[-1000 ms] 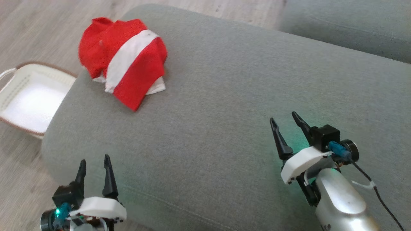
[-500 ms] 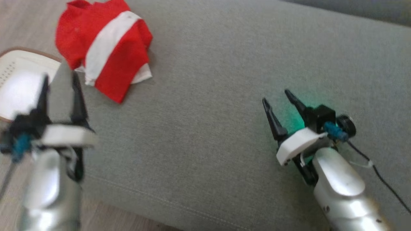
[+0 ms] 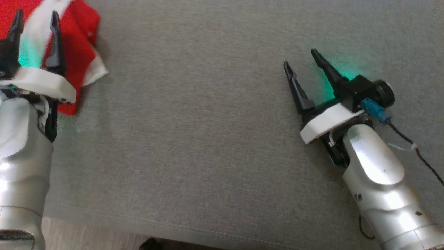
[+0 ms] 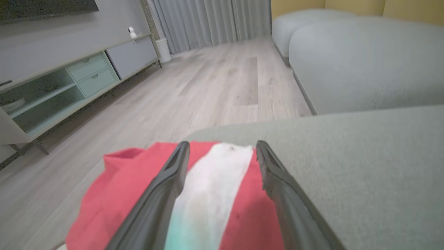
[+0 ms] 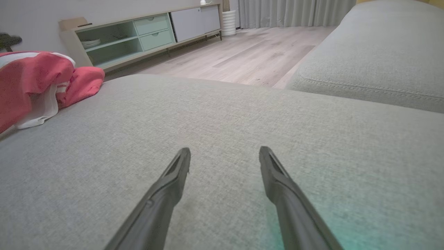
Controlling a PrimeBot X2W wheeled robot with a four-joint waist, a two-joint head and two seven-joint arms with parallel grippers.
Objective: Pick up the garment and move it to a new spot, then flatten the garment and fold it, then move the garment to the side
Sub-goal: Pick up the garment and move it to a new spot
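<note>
The garment (image 3: 85, 41) is a crumpled red cloth with a white band, lying at the far left of the grey sofa cushion (image 3: 208, 121). My left gripper (image 3: 36, 19) hovers right over it, open, fingers either side of the white band (image 4: 211, 180) without gripping. In the left wrist view the garment (image 4: 114, 194) lies under both fingers. My right gripper (image 3: 300, 57) is open above bare cushion, well to the right of the garment (image 5: 31, 86), nothing between its fingers (image 5: 173, 180).
A second grey cushion (image 5: 374, 59) lies beyond a gap showing wooden floor (image 4: 215, 86). A low TV cabinet (image 5: 145, 34) stands across the room. The cushion's front edge (image 3: 173, 229) runs along the bottom of the head view. A black cable (image 3: 416, 152) trails from the right wrist.
The head camera has tilted, shifting the whole scene up and left. My left gripper has come forward from the cushion's near edge to above the garment. Both grippers stay open.
</note>
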